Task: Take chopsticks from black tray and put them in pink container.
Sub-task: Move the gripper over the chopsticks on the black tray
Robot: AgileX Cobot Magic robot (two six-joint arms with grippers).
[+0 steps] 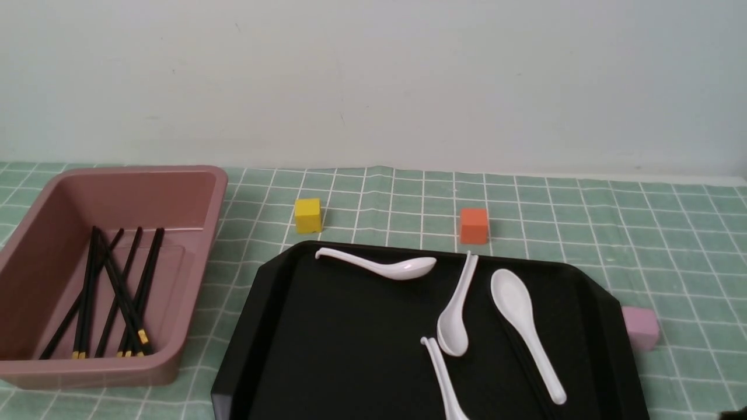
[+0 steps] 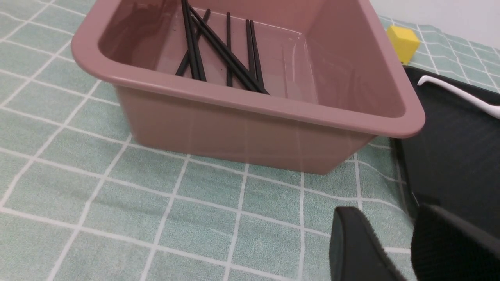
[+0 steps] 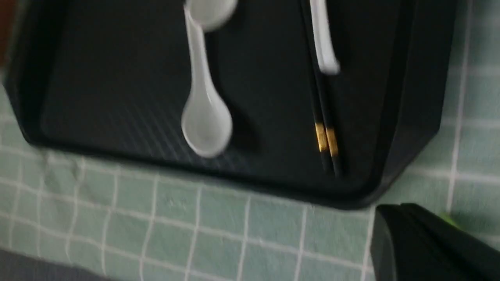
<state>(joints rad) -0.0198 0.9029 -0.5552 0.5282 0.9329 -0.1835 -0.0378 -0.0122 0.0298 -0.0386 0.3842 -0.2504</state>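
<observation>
The pink container (image 1: 117, 171) stands at the left and holds several black chopsticks (image 1: 117, 291) with gold bands. In the left wrist view those chopsticks (image 2: 230, 58) lie crossed on the floor of the container (image 2: 250, 103). The black tray (image 1: 350, 326) fills the middle front. Two more chopsticks (image 3: 326, 140) lie side by side on the tray (image 3: 117, 78) near one corner, beside a spoon handle. My left gripper (image 2: 386, 222) is open and empty above the cloth, between container and tray. My right gripper (image 3: 394, 212) is shut on nothing, over the cloth just off the tray's corner.
Several white soup spoons (image 1: 458, 315) lie on the tray, one (image 3: 205, 117) close to its near rim. A yellow cube (image 1: 307, 214) and an orange cube (image 1: 473, 225) stand behind the tray. A pale-pink cube (image 1: 640, 328) sits at its right edge.
</observation>
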